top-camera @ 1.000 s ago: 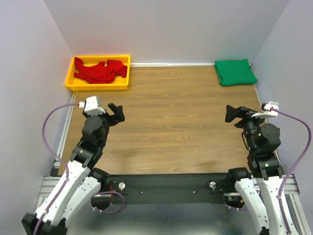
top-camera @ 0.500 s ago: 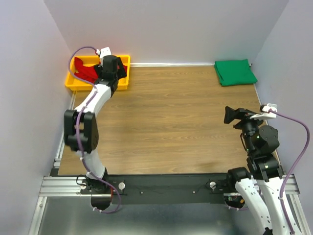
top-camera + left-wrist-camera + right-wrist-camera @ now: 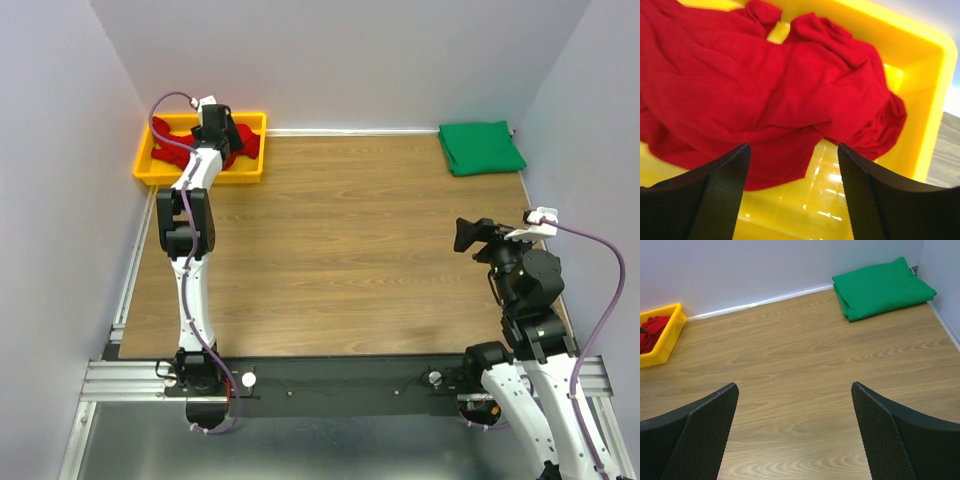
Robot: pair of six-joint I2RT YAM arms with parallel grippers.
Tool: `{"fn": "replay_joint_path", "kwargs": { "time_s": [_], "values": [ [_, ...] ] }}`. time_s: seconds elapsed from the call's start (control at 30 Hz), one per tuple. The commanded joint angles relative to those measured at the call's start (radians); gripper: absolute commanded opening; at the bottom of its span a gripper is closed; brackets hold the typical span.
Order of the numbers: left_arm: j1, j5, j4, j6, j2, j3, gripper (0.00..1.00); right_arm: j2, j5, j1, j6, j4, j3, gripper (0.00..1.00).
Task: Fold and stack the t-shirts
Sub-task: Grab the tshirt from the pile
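Wrist view shows creases across red t-shirt (image 3: 755,85).

We note folded solid green cloth t-shirt (image 3: 883,287) far right, flat on wood-grain tabletop (image 3: 790,355), beside pale wall (image 3: 740,265). Far left: yellow plastic tray (image 3: 667,337), crumpled bright red cloth t-shirt (image 3: 650,330) inside. Near: right gripper (image 3: 794,387), black textured fingers (image 3: 705,435) spread wide.

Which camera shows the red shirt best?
The left wrist camera: the red shirt fills the picture, crumpled in the yellow tray, wrinkles clear. From the top camera it looks small and the left arm covers part of it. The right wrist camera catches only a tiny red bit at the far left edge.
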Motion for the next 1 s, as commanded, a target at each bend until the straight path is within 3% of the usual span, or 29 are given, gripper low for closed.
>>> {"fn": "replay_joint_path", "kwargs": {
  "time_s": [0.0, 0.1, 0.17, 0.3, 0.37, 0.4, 0.53, 0.73, 0.97],
  "values": [
    [0.055, 0.190, -0.005, -0.061, 0.078, 0.049, 0.66, 0.020, 0.005, 0.005, -0.017, -0.013, -0.014, 1.00],
    [0.102, 0.336, -0.003, -0.146, 0.121, 0.066, 0.57, 0.027, 0.005, 0.008, -0.018, -0.013, -0.016, 1.00],
    [0.119, 0.416, 0.003, -0.168, 0.142, 0.054, 0.57, 0.034, -0.001, 0.008, -0.020, -0.012, -0.016, 1.00],
    [0.122, 0.462, 0.024, -0.168, 0.158, 0.037, 0.47, 0.040, 0.001, 0.007, -0.020, -0.013, -0.016, 1.00],
    [0.125, 0.497, 0.067, -0.174, 0.133, -0.004, 0.23, 0.042, -0.001, 0.008, -0.020, -0.013, -0.017, 1.00],
    [0.130, 0.513, 0.104, -0.176, 0.121, -0.029, 0.16, 0.047, -0.002, 0.007, -0.022, -0.013, -0.017, 1.00],
    [0.137, 0.528, 0.182, -0.153, 0.051, -0.051, 0.01, 0.050, -0.007, 0.007, -0.022, -0.013, -0.017, 1.00],
    [0.145, 0.540, 0.280, -0.127, -0.150, -0.055, 0.00, 0.047, -0.011, 0.007, -0.023, -0.013, -0.016, 1.00],
    [0.093, 0.622, 0.325, -0.248, -0.365, 0.000, 0.00, 0.031, -0.014, 0.007, -0.025, -0.013, -0.014, 1.00]
  ]
}}
